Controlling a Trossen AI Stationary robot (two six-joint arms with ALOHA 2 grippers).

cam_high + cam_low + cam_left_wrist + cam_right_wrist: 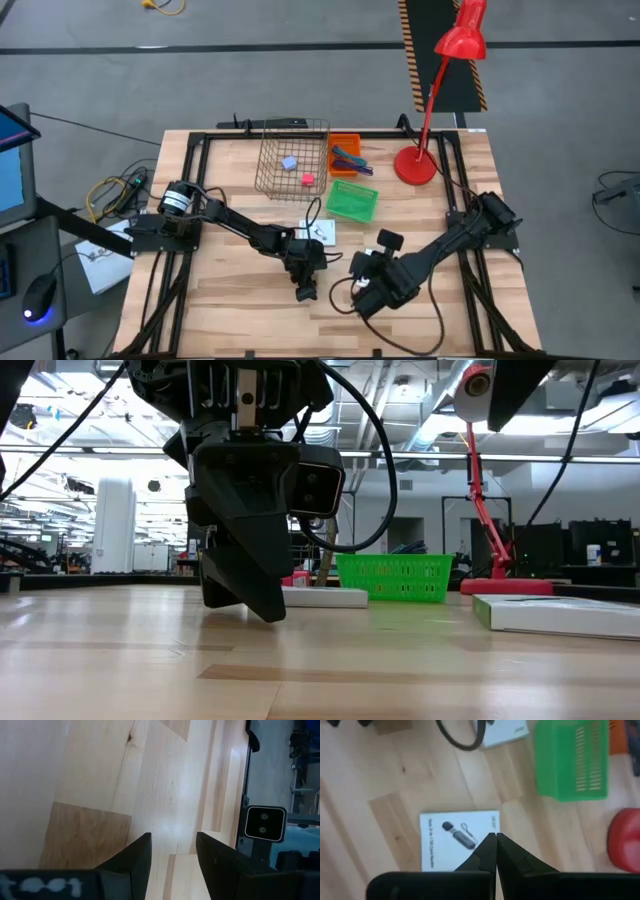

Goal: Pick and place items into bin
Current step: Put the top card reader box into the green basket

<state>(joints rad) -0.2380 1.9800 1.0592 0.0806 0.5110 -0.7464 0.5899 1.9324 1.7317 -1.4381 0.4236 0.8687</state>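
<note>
The left gripper hangs just above bare wood, fingers apart, empty. The right gripper, fingers pressed together, hovers over a white packet; the wire bin stands well beyond both.

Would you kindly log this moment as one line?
left gripper: open, empty, over bare table | right gripper: shut, above white packet
</note>
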